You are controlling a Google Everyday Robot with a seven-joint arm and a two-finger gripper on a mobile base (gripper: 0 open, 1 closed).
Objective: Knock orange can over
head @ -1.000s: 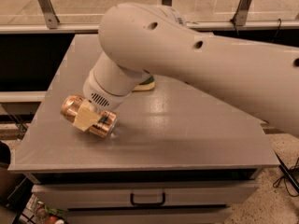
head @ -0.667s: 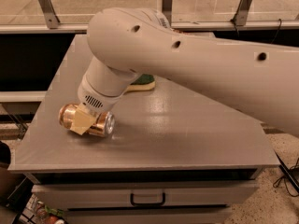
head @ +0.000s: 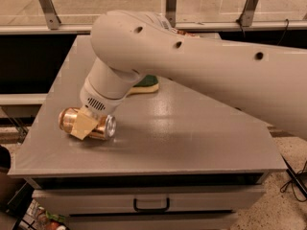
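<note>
The orange can (head: 68, 119) lies on its side near the front left of the grey table (head: 192, 143). Its shiny copper body points left and its silver top (head: 110, 126) faces right. My gripper (head: 85, 126) is at the end of the big white arm (head: 192, 66) that reaches in from the right. It sits right over the middle of the can, and a tan part of it lies across the can's front. The part of the can behind the gripper is hidden.
A green and yellow sponge (head: 147, 85) lies on the table behind the arm, partly hidden by it. The table's left edge is close to the can. A drawer with a dark handle (head: 151, 206) is below the tabletop. A railing runs along the back.
The arm has swung left and lower with the gripper. The can has moved left with it and gone from tilted to lying flat on the table.
</note>
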